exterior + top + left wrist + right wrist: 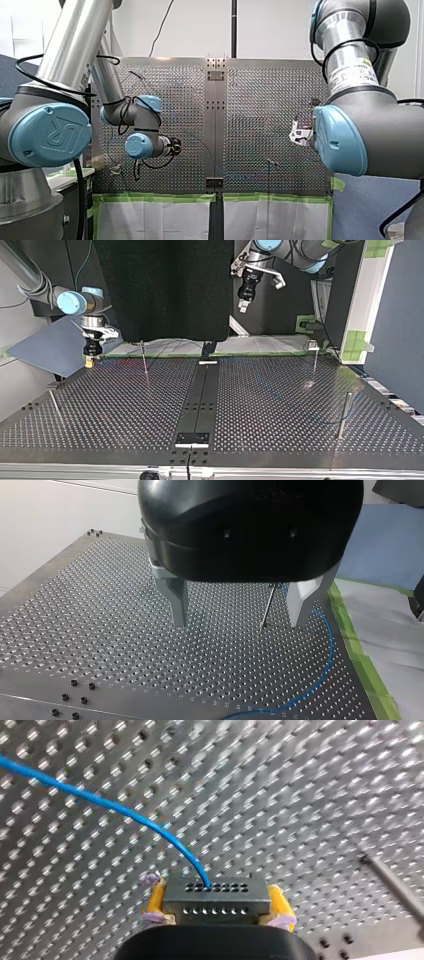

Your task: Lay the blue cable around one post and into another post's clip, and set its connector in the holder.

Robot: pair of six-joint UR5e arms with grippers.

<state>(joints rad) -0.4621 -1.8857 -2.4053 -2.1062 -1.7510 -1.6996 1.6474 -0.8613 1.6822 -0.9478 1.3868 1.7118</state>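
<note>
In the right wrist view my right gripper point(214, 906) is shut on a dark connector point(214, 895) with rows of holes, held between its yellow pads point(156, 901). The blue cable point(125, 812) leaves the connector's top and arcs away over the perforated table. In the top view this gripper point(89, 361) hangs at the table's far left corner. My left gripper point(240, 617) is open with nothing in it, high above the table point(243, 306). Under it a thin post point(268, 606) stands between its metal fingers point(177, 605), and the blue cable point(327, 645) curves past it.
Thin posts stand on the table: one point(144, 357) at the far left of the top view, one with a clip point(314, 356) at the far right, one point(344, 414) near right, one point(54, 404) near left. Green tape point(357, 650) lines the table's edge.
</note>
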